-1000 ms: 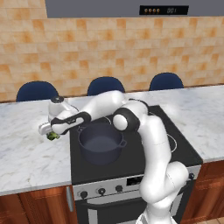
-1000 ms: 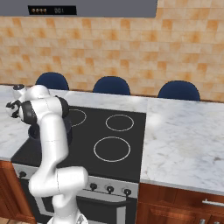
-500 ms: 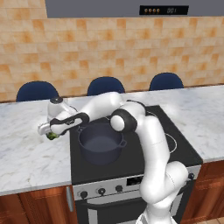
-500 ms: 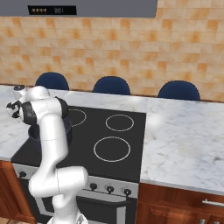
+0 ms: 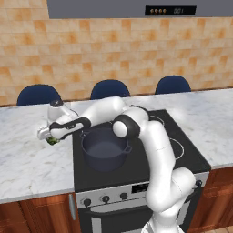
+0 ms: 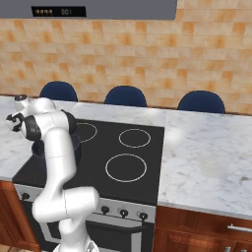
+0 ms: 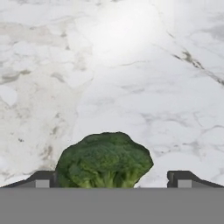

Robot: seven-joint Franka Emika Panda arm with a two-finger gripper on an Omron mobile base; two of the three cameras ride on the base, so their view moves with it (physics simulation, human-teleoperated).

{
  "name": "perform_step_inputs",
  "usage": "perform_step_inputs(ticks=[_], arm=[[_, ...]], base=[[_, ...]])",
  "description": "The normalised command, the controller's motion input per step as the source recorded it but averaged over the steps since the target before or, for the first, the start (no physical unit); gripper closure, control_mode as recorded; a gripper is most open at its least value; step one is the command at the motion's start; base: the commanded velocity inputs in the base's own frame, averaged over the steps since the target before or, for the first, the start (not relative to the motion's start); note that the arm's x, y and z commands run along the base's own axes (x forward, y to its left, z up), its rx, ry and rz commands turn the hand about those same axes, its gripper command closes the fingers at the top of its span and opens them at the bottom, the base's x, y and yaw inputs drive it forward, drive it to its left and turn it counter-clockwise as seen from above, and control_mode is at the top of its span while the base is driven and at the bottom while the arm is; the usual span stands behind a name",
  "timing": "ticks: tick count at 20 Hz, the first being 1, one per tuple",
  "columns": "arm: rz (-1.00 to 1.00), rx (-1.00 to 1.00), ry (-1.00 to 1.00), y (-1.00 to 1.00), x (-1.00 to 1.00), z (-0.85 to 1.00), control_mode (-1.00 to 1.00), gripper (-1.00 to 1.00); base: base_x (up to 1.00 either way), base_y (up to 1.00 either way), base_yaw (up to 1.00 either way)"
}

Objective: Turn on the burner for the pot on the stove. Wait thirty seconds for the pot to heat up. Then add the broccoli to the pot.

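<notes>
The broccoli (image 7: 104,162) lies on the white marble counter, between my gripper's (image 7: 111,179) two finger tips. The left finger (image 7: 42,180) is at its side; a small gap separates it from the right finger (image 7: 183,180). The gripper is open around it. In the left base view the gripper (image 5: 50,135) points down at the broccoli (image 5: 53,141), left of the stove (image 5: 182,152). The dark blue-grey pot (image 5: 104,148) stands lidless on the front left burner, right of the hand. In the right base view my arm hides most of the pot (image 6: 37,147).
Dark knobs (image 5: 105,199) line the stove's silver front panel. Three blue chair backs (image 5: 109,88) rise behind the counter. Marble counter (image 5: 27,164) stretches left of the stove, and more counter (image 6: 206,157) lies to its right. A range hood (image 5: 170,10) hangs overhead.
The hand has barely moved; it stays low over the broccoli on the counter.
</notes>
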Motion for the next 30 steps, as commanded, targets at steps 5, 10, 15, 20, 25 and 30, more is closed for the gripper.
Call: perform_step_inputs(ticks=[5, 10, 15, 20, 25, 30], arm=[[0.0, 0.0, 0.0, 0.02, 0.0, 0.0, -1.0, -1.0], [0.0, 0.0, 0.0, 0.0, 0.0, 0.0, -1.0, -1.0], [0.0, 0.0, 0.0, 0.0, 0.0, 0.0, -1.0, -1.0], [0.0, 0.01, 0.0, 0.03, 0.0, -0.03, -1.0, -1.0], [0.0, 0.02, 0.0, 0.02, 0.0, -0.08, -1.0, -1.0], [0.0, 0.01, 0.0, 0.01, 0.01, -0.02, -1.0, -1.0]], base=[[0.0, 0.0, 0.0], [0.0, 0.0, 0.0], [0.0, 0.0, 0.0], [0.0, 0.0, 0.0], [0.0, 0.0, 0.0], [0.0, 0.0, 0.0]])
